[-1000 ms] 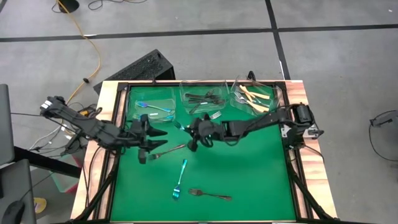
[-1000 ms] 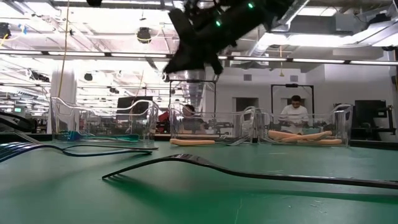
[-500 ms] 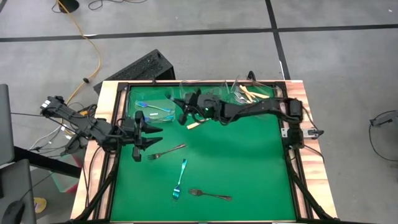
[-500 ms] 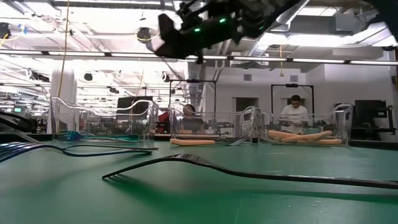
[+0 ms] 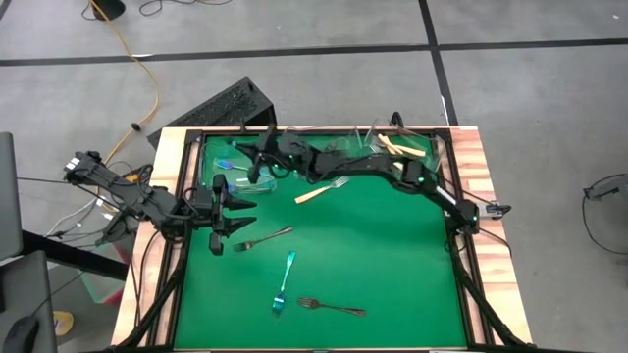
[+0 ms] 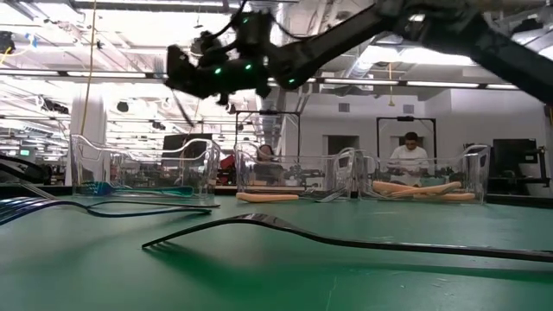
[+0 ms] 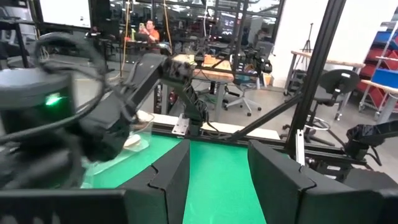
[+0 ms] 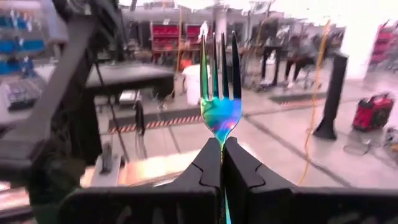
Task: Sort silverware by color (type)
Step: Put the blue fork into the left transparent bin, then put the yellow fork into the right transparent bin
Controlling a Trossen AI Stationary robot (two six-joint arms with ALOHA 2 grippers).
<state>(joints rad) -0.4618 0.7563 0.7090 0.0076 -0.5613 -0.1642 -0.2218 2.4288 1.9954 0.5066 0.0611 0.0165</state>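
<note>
The right hand (image 8: 222, 163) has its fingers pressed together on an iridescent fork (image 8: 219, 93), held high above the far left tub (image 5: 245, 167), it seems. The left hand (image 5: 234, 211) hovers spread at the bench's (image 5: 392, 265) left side, near a dark fork (image 5: 263, 238).

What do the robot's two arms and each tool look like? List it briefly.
Both arms are dark, slim and jointed, the right one with several small green lights. The left tool has two broad, angular black fingers. The right tool has matching black fingers. Loose cables trail behind the left arm.
</note>
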